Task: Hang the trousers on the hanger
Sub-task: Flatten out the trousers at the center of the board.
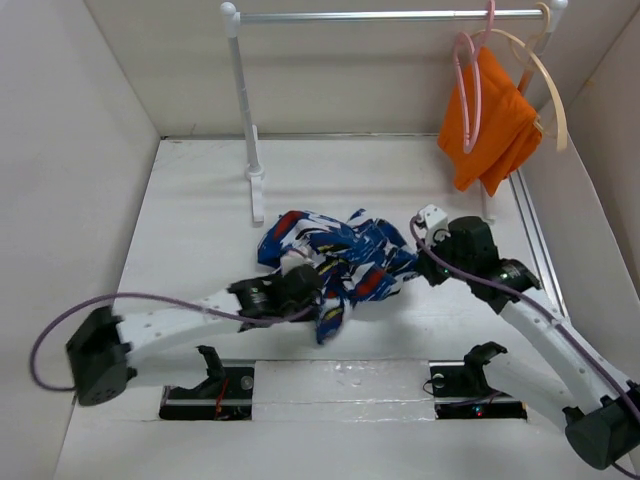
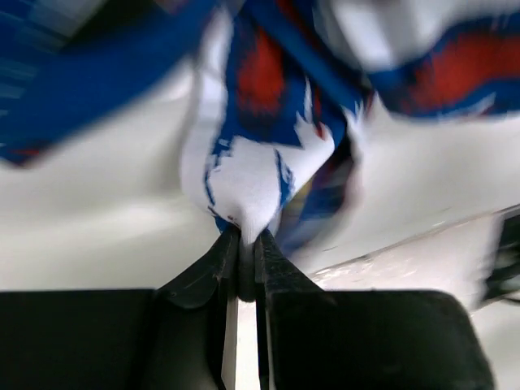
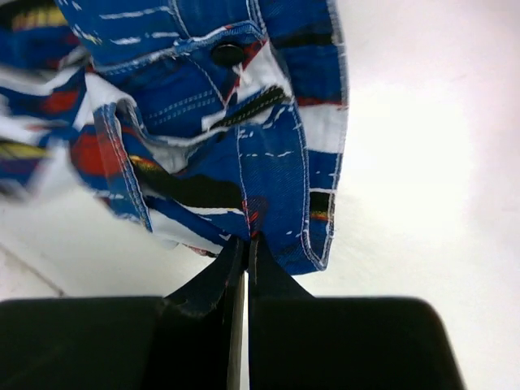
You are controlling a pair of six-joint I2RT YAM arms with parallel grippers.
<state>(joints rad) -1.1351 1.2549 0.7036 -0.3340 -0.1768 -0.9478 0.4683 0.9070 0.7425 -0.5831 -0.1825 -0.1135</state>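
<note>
The trousers [image 1: 335,265] are seen bunched in a heap on the white tabletop [image 1: 200,200], near its middle in the top view. The left jaws are clenched on a white-and-blue fold at the heap's 8 o'clock edge, the cloth being pinched between the closed tips in the left wrist view. The right jaws are clenched on a blue stitched edge at the heap's 3 o'clock side, below a dark button [image 3: 227,54] in the right wrist view. The pink hanger [image 1: 477,95] is hung on the rail [image 1: 390,15] at 1 o'clock from the heap, well apart from it. A cream hanger [image 1: 556,105] and an orange cloth [image 1: 490,125] are hung beside it
</note>
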